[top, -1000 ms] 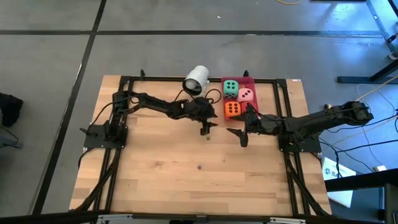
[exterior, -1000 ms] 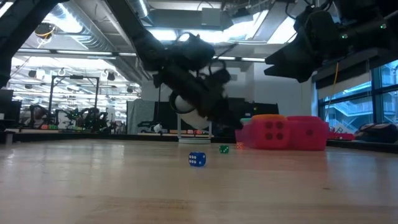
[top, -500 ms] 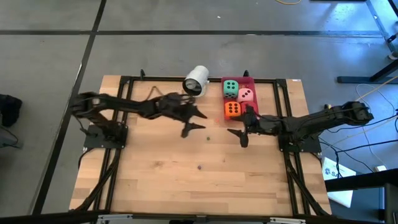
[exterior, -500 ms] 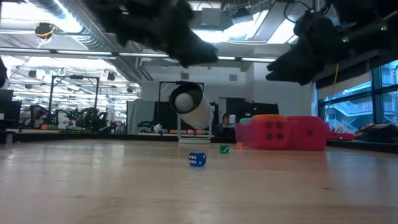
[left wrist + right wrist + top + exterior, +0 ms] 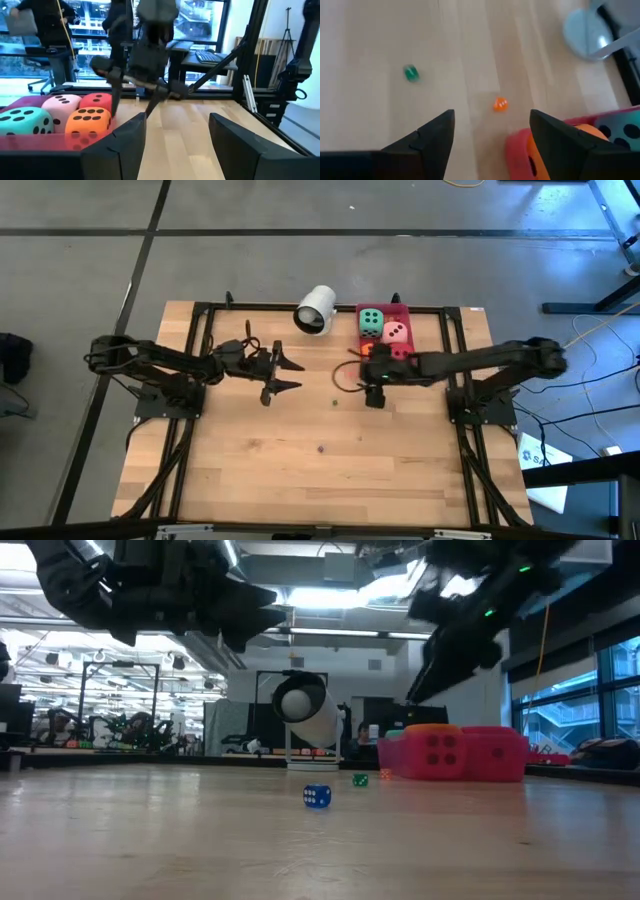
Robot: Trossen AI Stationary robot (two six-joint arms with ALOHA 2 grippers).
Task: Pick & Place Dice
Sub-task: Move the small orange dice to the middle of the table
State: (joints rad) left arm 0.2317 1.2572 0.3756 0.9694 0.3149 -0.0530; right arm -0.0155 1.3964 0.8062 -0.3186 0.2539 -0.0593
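High view shows the right gripper (image 5: 373, 394) hovering just off the near left corner of the tray (image 5: 405, 308), with its arm reaching in from the right across the tray's near end. The four big dice sit packed together in that tray: orange die (image 5: 89, 120) at the near left corner, red die (image 5: 97, 100) beside it, green die (image 5: 371, 320) and pink die (image 5: 396, 332) farther back. The orange die lies right next to this gripper, a little to its far right, so the right arm is clearly the nearer one. A cube has no long axis to line up with. Its fingers stand apart with nothing between them, and below them is bare table, not yet a die. The left gripper (image 5: 289, 376) waits well to the left of the tray, pointing toward it, also spread and empty. A white lamp stands on its base at the far edge, left of the tray and out of the way. Three tiny dice lie loose on the table: a green one (image 5: 411, 73), an orange one (image 5: 500, 104) close to the tray wall, and a blue one (image 5: 317, 797) nearest. The tray wall and the neighbouring dice are, I judge, the main hindrance to getting fingers around the orange die.
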